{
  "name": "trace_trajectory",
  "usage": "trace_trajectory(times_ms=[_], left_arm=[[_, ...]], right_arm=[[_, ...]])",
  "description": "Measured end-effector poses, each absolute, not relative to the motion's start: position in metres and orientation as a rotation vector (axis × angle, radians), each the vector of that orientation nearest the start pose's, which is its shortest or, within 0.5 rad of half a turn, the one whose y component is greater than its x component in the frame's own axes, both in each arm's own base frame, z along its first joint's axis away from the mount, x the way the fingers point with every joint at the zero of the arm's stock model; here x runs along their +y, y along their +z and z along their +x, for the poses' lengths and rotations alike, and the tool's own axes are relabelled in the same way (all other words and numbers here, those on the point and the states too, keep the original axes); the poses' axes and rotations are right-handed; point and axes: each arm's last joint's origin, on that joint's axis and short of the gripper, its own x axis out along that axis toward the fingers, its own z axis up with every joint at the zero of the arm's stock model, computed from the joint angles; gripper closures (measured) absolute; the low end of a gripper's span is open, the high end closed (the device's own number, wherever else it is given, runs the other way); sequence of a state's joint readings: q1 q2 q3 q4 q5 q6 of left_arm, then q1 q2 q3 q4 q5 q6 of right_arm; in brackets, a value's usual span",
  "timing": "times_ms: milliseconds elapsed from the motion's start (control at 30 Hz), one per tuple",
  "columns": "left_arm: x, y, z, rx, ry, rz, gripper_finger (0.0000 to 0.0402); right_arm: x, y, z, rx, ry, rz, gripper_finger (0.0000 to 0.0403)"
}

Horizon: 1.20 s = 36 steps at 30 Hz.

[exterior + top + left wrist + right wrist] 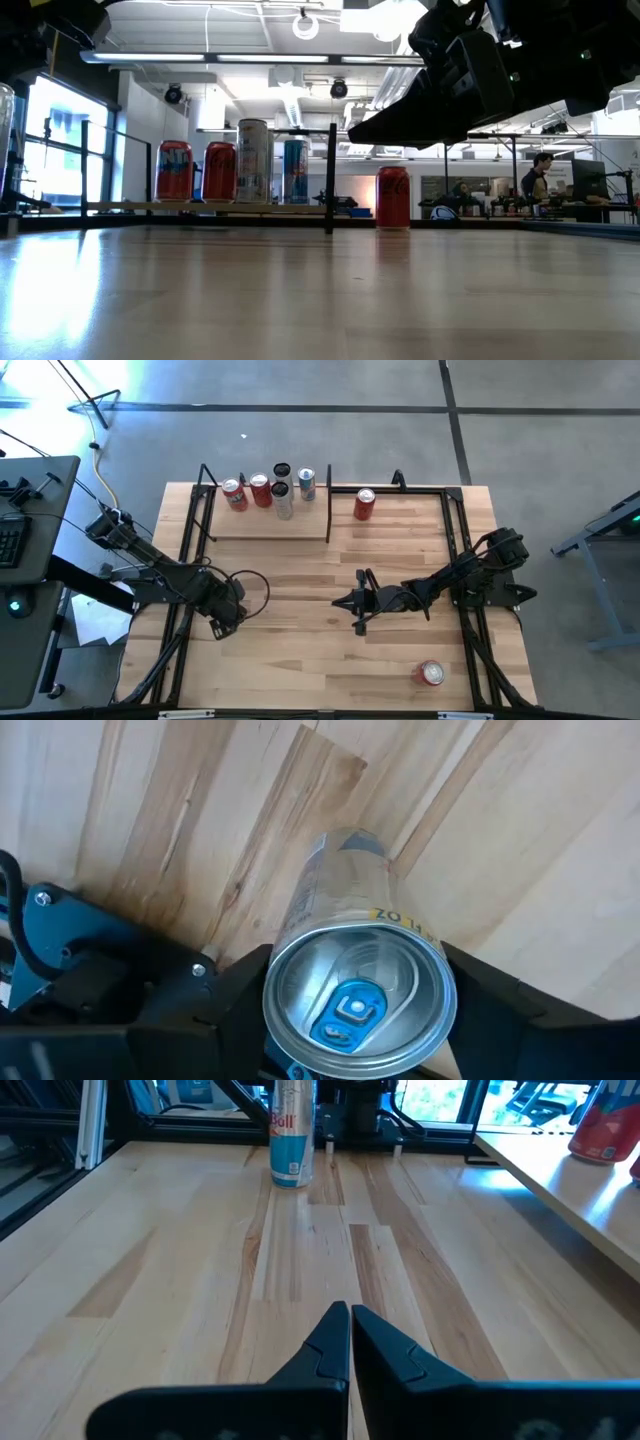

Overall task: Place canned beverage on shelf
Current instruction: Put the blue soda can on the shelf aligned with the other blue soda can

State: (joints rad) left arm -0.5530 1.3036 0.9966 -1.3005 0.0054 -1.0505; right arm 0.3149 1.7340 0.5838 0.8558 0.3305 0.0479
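Plank table [300, 660]. Left tool [350, 1040] clamps slim can [355, 970] by its sides, well short of shelf [265, 525]. Light, rigid, slick, dentable: mid-body grip best. Right tool [350, 1342] closed, empty, mid-table.

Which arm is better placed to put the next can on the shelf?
Left. The left gripper already clamps a silver can, well short of the shelf. The right gripper is shut and empty, mid-table.

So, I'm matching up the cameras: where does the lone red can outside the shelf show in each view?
High: red can, just right of the shelf's end panel.
Low: right of centre, beside that panel.
Left wrist: absent.
Right wrist: absent.
Landmark: the end panel.
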Motion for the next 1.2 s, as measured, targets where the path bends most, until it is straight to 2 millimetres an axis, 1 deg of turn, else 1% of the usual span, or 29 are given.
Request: trace_trajectory(times_ms=[200,300,433,633,767,900,1033,1133,1200], left_arm=[[-0.094,0.245,0.176,1.572,0.334,-0.346,0.0181],[-0.082,0.249,0.187,1.538,0.307,-0.308,0.0181],[-0.059,0.267,0.207,1.464,0.271,-0.233,0.0181],[-0.014,0.302,0.249,1.404,0.201,-0.139,0.0181],[0.018,0.325,0.282,1.443,0.145,-0.004,0.0181],[0.047,0.344,0.312,1.474,0.109,0.110,0.0181],[0.073,0.353,0.340,1.459,0.080,0.182,0.0181],[0.090,0.353,0.356,1.442,0.096,0.212,0.0181],[0.102,0.350,0.363,1.438,0.119,0.203,0.0181]], right_arm=[[0.087,0.137,0.296,0.279,-0.022,-0.047,0.0403],[0.087,0.137,0.296,0.279,-0.021,-0.048,0.0403],[0.087,0.137,0.296,0.279,-0.021,-0.048,0.0403],[0.087,0.137,0.296,0.279,-0.021,-0.048,0.0403],[0.087,0.137,0.296,0.284,-0.021,-0.050,0.0403],[0.087,0.137,0.296,0.286,-0.021,-0.051,0.0403],[0.087,0.136,0.296,0.292,-0.019,-0.062,0.0403],[0.087,0.135,0.296,0.300,-0.019,-0.068,0.0403],[0.086,0.135,0.296,0.303,-0.019,-0.069,0.0403]])
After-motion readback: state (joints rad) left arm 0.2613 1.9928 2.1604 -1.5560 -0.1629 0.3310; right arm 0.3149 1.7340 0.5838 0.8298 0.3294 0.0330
